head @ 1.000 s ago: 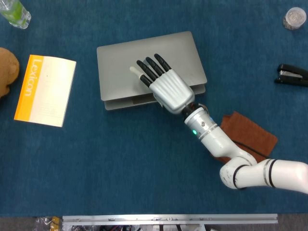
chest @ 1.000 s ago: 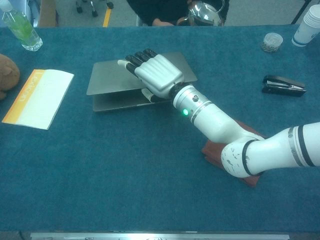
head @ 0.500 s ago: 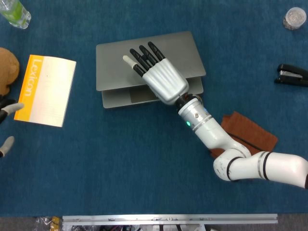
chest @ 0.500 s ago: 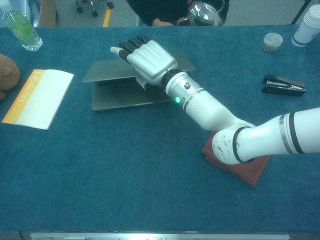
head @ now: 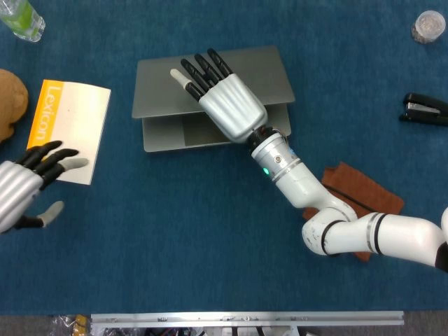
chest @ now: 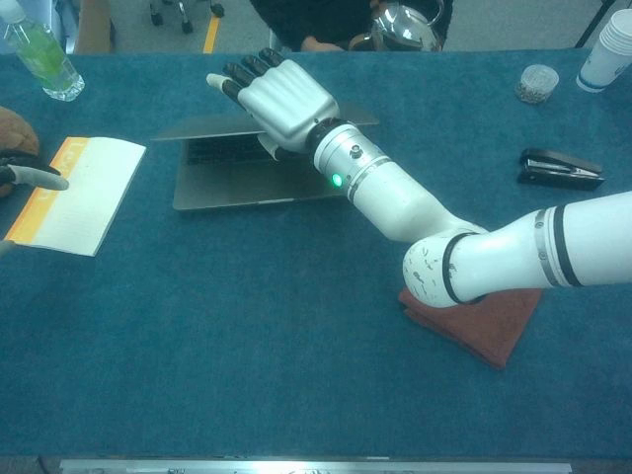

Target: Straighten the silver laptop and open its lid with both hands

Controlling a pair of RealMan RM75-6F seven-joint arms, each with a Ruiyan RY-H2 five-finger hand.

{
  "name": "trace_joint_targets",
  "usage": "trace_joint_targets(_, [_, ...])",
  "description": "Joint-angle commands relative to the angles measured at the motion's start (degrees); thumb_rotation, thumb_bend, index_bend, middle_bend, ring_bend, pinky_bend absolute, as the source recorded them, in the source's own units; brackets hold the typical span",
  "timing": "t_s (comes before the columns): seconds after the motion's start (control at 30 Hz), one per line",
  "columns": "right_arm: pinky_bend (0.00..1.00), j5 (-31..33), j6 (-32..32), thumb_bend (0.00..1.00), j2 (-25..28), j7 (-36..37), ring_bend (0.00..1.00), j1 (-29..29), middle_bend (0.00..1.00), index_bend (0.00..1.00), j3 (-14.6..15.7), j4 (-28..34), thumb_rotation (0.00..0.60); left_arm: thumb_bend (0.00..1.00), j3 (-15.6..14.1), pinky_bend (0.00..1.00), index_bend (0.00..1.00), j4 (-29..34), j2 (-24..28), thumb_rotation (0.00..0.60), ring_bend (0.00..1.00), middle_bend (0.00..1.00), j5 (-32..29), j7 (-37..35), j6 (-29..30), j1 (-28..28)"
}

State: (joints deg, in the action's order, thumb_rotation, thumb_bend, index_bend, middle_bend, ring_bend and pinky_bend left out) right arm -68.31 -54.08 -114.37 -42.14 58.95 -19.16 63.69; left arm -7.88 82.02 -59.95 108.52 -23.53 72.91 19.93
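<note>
The silver laptop (head: 164, 133) lies at the table's far middle, its lid (head: 157, 87) raised a little so the keyboard (chest: 222, 148) shows in the chest view. My right hand (head: 222, 98) holds the lid's front edge, fingers flat on top and the thumb (chest: 267, 148) tucked beneath; the same hand (chest: 281, 91) appears in the chest view. At the left edge hovers my left hand (head: 24, 187), fingers spread and empty, over the table near the booklet's near corner. Only its fingertips (chest: 30, 175) show in the chest view.
A yellow-and-white booklet (head: 66, 129) lies left of the laptop. A brown cloth (head: 364, 199) sits under my right forearm. A black stapler (head: 423, 110), a small jar (head: 428, 26), a green bottle (head: 21, 17), a brown plush (head: 10, 101) and paper cups (chest: 610, 49) ring the edges.
The lid has risen from barely parted to clearly lifted as my right hand moved up and away. My left hand has come into view at the left.
</note>
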Motion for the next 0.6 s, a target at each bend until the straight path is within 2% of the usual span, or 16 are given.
trace_joint_targets(0.03, [0.07, 0.22, -0.04, 0.47, 0.01, -0.12, 0.0, 0.28, 0.05, 0.0, -0.05, -0.1, 0.6, 0.4, -0.37, 0.13, 0.17, -0.23, -0.81, 0.6, 0.05, 0.11, 0.95, -0.47, -1.41, 1.75])
trace_joint_targets(0.6, [0.06, 1.74, -0.42, 0.47, 0.05, -1.54, 0.0, 2.29, 0.05, 0.0, -0.17, -0.91, 0.6, 0.4, -0.79, 0.13, 0.16, -3.02, -7.11, 0.6, 0.05, 0.11, 2.07, -1.28, -7.45, 10.05])
